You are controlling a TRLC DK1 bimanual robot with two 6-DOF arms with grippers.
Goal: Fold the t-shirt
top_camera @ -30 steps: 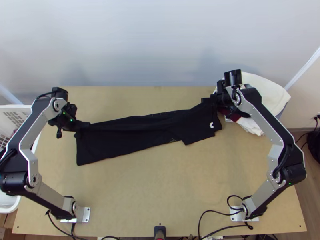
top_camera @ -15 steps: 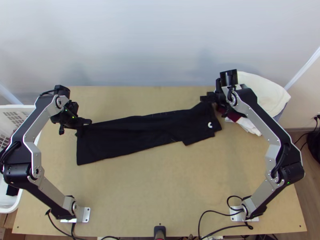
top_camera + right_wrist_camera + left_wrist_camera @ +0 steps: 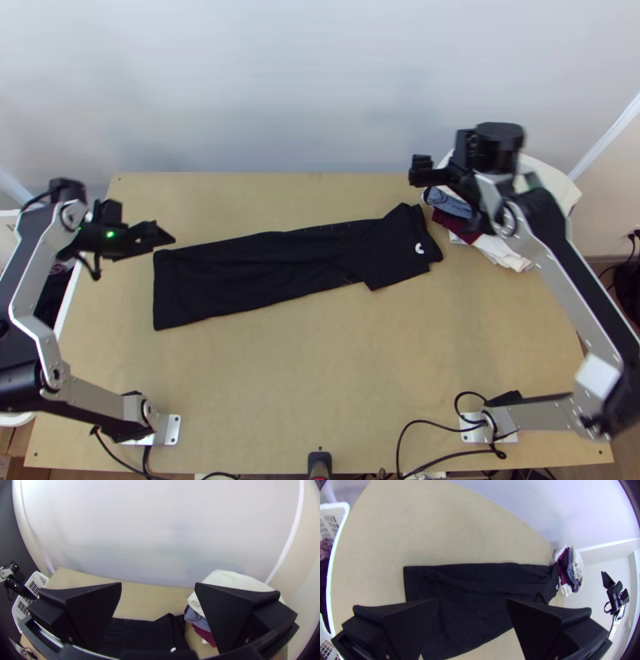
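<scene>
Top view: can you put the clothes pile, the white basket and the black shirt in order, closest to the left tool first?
1. Black shirt, its corner right by the left tool.
2. White basket, beside the table's left edge.
3. Clothes pile, way over on the right side.

No words, numbers or signs can be read. The one printed mark is a small white curved shape (image 3: 418, 249), like an open ring, on the black t-shirt (image 3: 264, 276). In the top view, the mark sits right of centre, a little above the middle of the frame, near the right end of the dark cloth. In the left wrist view, it is a tiny white spot toward the right side of the frame, and in the right wrist view, a small pale arc at the bottom, just right of centre, too small to make out as lettering
</scene>
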